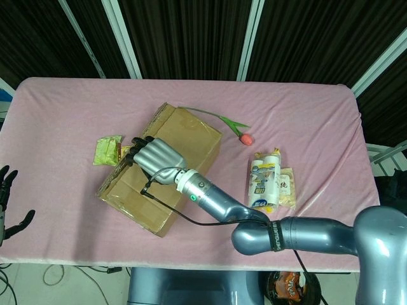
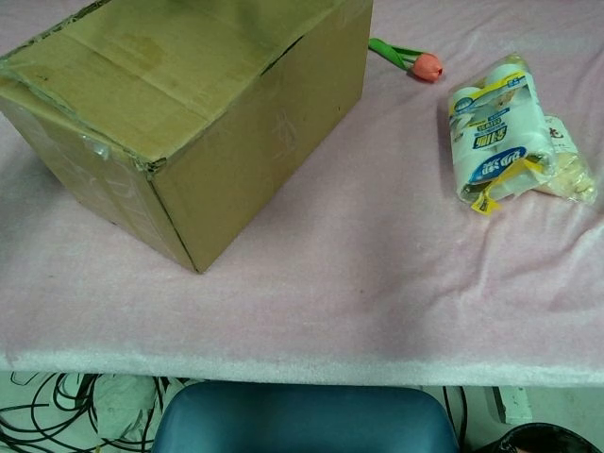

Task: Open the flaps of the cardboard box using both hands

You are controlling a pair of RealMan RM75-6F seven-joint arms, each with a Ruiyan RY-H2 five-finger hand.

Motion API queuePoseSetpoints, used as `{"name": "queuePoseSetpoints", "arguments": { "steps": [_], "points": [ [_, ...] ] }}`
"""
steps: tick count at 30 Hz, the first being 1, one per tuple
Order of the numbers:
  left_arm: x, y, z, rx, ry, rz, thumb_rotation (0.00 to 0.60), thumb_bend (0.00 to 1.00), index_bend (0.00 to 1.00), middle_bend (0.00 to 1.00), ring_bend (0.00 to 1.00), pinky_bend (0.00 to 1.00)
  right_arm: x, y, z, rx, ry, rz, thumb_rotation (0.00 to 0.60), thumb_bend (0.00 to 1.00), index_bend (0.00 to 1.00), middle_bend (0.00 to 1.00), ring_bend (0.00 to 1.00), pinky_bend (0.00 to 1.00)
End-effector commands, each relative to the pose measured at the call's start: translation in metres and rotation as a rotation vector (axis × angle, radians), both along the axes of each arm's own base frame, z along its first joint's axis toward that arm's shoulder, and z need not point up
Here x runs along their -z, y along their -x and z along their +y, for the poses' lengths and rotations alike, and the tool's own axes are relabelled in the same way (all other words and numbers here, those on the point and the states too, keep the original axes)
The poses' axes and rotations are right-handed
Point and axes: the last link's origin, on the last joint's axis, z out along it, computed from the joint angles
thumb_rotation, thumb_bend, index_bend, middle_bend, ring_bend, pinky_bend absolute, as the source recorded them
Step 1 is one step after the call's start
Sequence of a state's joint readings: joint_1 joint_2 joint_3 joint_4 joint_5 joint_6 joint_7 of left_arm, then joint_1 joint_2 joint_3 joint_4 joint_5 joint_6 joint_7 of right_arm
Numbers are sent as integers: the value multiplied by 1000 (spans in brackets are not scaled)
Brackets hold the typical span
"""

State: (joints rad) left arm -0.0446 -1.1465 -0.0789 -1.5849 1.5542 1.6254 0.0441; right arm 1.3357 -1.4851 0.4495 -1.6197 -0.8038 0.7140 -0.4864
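Left hand (image 1: 7,202) hangs off the worktop's (image 1: 318,114) left edge, fingers spread, holding nothing. Right hand (image 1: 154,157) lies over the top of the cardboard box (image 1: 184,136), near its left rim; whether it grips a flap cannot be told. Box sits left of centre on the pink cloth, flaps closed. Yellow packet (image 1: 107,150) beside its left end. Tulip (image 1: 243,136), then tissue pack (image 1: 264,181), lie to the right.
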Motion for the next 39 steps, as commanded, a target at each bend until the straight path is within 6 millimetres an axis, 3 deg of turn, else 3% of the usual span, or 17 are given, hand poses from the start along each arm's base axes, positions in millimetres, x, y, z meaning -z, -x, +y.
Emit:
{"name": "queuePoseSetpoints", "arguments": {
  "steps": [1, 11, 16, 39],
  "points": [
    [0, 1, 1, -5, 5, -6, 600, 210, 0, 0, 0, 0, 23, -3, -2, 14, -2, 30, 600, 1000, 420, 338, 162, 263],
    [-1, 6, 5, -35, 4, -34, 600, 210, 0, 0, 0, 0, 61, -14, -3, 30, 6, 51, 600, 1000, 439, 334, 155, 261],
    [-1, 7, 6, -46, 5, -43, 600, 210, 0, 0, 0, 0, 70, -17, -5, 25, 16, 63, 600, 1000, 442, 327, 151, 261],
    [-1, 7, 7, -55, 13, -67, 600, 209, 0, 0, 0, 0, 78, -23, -3, 10, 67, 55, 600, 1000, 457, 279, 116, 249]
  ]
}}
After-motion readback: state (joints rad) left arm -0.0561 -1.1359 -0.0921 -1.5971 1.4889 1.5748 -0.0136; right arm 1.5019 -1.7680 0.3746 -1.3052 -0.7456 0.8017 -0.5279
